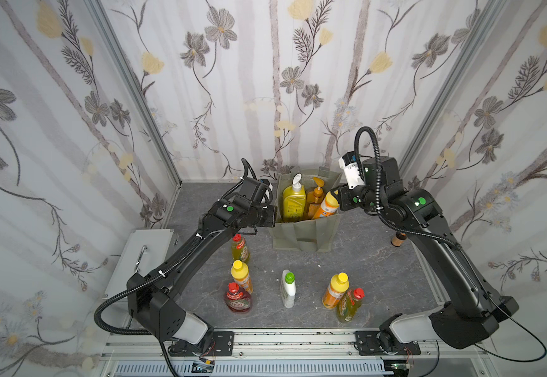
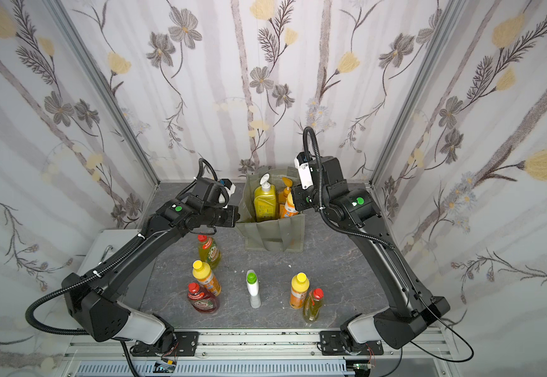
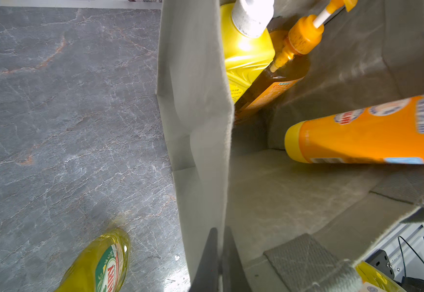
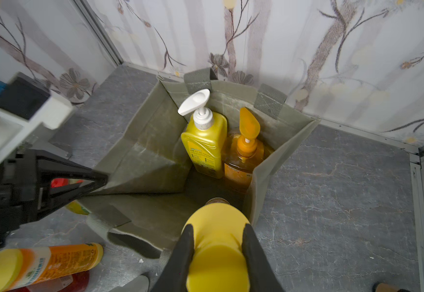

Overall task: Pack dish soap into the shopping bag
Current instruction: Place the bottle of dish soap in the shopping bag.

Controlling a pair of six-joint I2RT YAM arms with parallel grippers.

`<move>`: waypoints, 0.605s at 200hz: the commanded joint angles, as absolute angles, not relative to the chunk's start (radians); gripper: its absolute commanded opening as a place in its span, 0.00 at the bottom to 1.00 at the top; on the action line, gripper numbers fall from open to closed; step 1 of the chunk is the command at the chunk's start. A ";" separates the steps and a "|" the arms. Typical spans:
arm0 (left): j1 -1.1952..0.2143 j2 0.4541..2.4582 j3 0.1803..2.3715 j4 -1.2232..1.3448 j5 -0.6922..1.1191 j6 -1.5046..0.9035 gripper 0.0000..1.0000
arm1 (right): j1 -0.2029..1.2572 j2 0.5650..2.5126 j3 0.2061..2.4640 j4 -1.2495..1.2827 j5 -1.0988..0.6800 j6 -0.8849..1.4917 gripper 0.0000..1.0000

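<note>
- Leaving six bottles unpacked on the table [image 1: 379, 271], all nearer than both claws: red bottle [image 1: 238, 300], white bottle [image 1: 287, 292], left orange bottle [image 1: 242, 277], right orange bottle [image 1: 334, 292], front yellow-green bottle [image 1: 349, 306], and rear yellow-green bottle [image 1: 240, 249] just beside the left claw [image 3: 218, 235].
- Pinching the shopping bag [image 1: 301, 235] by its side wall with the left claw, jaws shut flat on the fabric, propping the mouth open.
- Clamping the held orange bottle [image 3: 370, 136] by its yellow top in the right claw [image 4: 218, 227], jaws parted only cap-wide, tilting it base-first over the rim.
- Counting two packed already, just beyond the right claw, standing against the far wall: yellow pump bottle [image 4: 205, 149], orange pump bottle [image 4: 243, 156].
</note>
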State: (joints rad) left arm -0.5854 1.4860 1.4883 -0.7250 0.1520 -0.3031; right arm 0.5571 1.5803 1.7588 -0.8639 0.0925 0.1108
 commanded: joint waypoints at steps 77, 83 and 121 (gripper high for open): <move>-0.611 1.492 1.484 -0.710 0.126 -0.296 0.53 | 0.610 1.702 1.653 -0.603 0.327 0.099 0.04; -0.617 1.483 1.490 -0.718 0.105 -0.289 0.56 | 0.616 1.698 1.635 -0.604 0.333 0.104 0.04; -0.648 1.447 1.516 -0.755 0.033 -0.262 0.58 | 0.638 1.623 1.445 -0.566 0.343 0.152 0.04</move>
State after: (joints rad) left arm -0.6346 1.4666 1.5002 -0.7319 0.0971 -0.2871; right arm 0.6315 1.6650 1.5230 -0.6788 0.2874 0.1200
